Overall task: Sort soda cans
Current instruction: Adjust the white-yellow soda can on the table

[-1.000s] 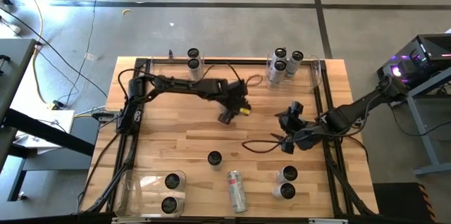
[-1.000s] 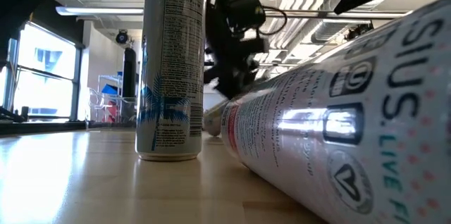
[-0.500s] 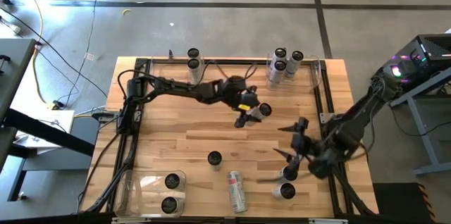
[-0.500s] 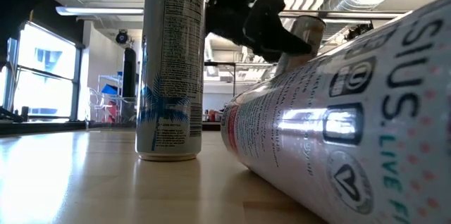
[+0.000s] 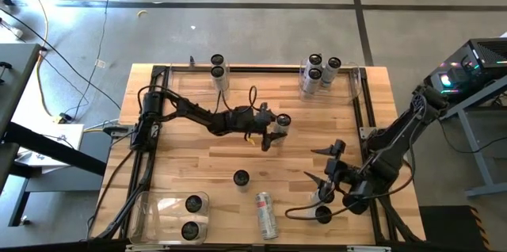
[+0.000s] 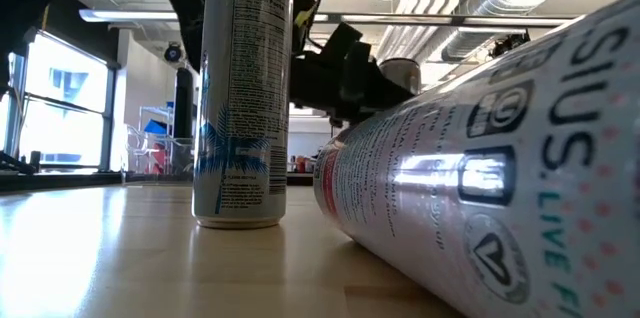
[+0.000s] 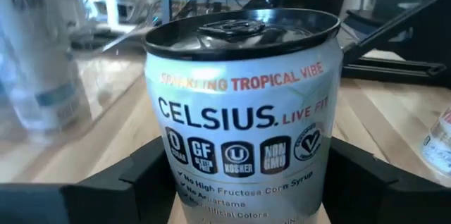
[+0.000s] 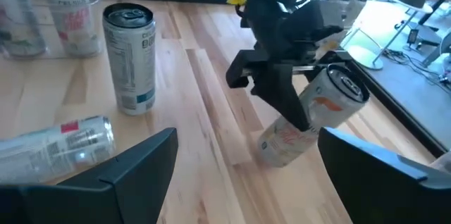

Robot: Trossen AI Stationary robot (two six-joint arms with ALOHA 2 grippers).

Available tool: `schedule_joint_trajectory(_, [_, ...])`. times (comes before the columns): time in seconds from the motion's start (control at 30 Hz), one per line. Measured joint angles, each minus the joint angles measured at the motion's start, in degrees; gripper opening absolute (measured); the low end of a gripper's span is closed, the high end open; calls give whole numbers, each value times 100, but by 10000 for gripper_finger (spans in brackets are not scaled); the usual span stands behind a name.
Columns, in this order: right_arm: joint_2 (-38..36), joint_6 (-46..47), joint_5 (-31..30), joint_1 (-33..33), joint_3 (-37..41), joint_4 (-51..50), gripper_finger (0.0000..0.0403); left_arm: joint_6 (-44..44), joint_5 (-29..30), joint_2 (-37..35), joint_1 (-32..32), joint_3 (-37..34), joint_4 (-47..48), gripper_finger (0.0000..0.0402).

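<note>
Plainly, the left gripper (image 5: 275, 129) has its jaws closed across the body of a can (image 7: 243, 111), one dark finger (image 7: 148, 175) on each side of the label, roughly halfway down the can. It holds this can tilted, top leaning away from the arm, over the middle of the table (image 5: 198, 153); whether the base touches the wood I cannot tell. The can looks like thin aluminium: light if empty, heavier if full, and nothing here shows which. Its side is smooth and slippery and would dent under a hard squeeze, so I'd judge mid-body, square across the round, to be the sound place to grip, well away from the rim. The right gripper (image 5: 322, 165) hangs with its jaws spread wide and nothing between them, just beside a pair of upright cans (image 5: 323, 196) near the front right corner. Further out, one standing can (image 5: 241, 177) and one lying can (image 5: 265, 214) wait on bare wood near the front; two more sit in the clear bin (image 5: 150, 208) at the front left, and three in the bin (image 5: 355, 78) at the far right. Two others stand at the far edge, and I cannot make out any bin around them. From table height, the standing and lying cans block nearly everything behind them.
</note>
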State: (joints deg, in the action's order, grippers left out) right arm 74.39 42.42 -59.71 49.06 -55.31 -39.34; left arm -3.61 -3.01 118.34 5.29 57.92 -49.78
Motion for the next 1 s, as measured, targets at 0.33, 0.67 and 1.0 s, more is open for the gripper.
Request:
schedule_joint_trajectory(0.33, [0,-383,337,-179,0,361,338,-158,34,-22,-23,-3,489,288])
schedule_joint_trajectory(0.67, [0,-386,514,-183,0,364,338,-260,-265,-13,-20,-12,706,297])
schedule_joint_trajectory(1.0, [0,-524,1064,-184,0,375,338,18,-498,-453,-49,-10,689,304])
